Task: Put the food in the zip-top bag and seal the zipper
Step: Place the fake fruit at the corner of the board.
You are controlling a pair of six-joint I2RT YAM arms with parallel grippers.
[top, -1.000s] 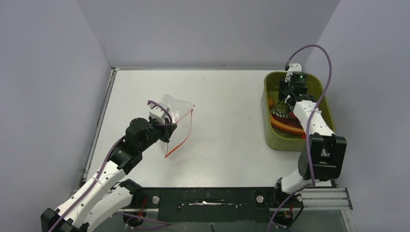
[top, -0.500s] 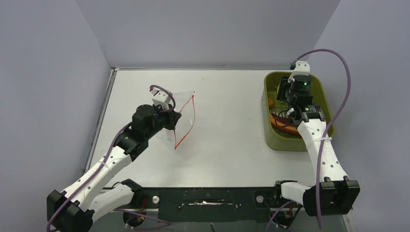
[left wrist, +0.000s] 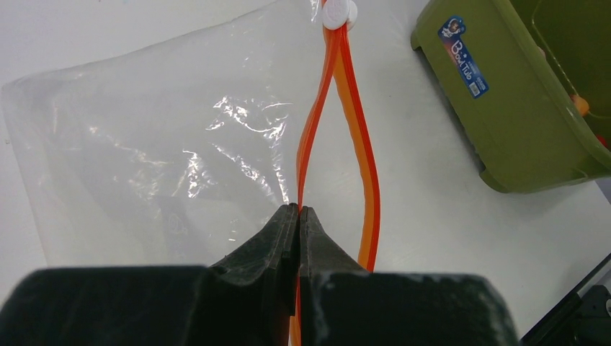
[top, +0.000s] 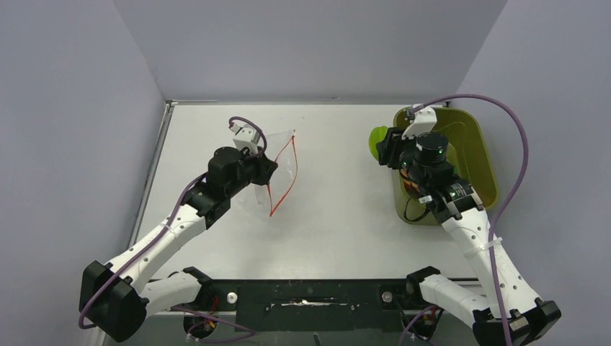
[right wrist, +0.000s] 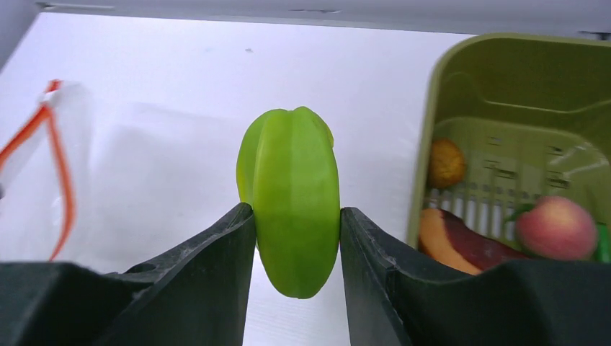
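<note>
My left gripper (left wrist: pixel 298 210) is shut on one lip of the zip-top bag (left wrist: pixel 144 144), pinching the red-orange zipper (left wrist: pixel 360 144) so the mouth gapes toward the right. From above, the bag (top: pixel 277 169) is held up at centre-left of the table by the left gripper (top: pixel 268 173). My right gripper (right wrist: pixel 297 216) is shut on a green ribbed toy food (right wrist: pixel 292 198), held above the table just left of the tub; overhead, that green food (top: pixel 377 141) shows beside the right gripper (top: pixel 385 146). More food lies in the tub: a pink-red fruit (right wrist: pixel 555 227), an orange piece (right wrist: pixel 447 162), a brown-red slab (right wrist: pixel 461 241).
The olive-green tub (top: pixel 481 148) stands at the right side of the table, under and behind the right arm; its corner (left wrist: pixel 504 108) shows in the left wrist view. A white slider tab (left wrist: pixel 339 13) sits at the zipper's far end. White tabletop (top: pixel 339 194) lies between bag and tub.
The right gripper has lifted the green food out of the tub and carried it left past the tub's rim. The left gripper has raised the bag and shifted it right.
</note>
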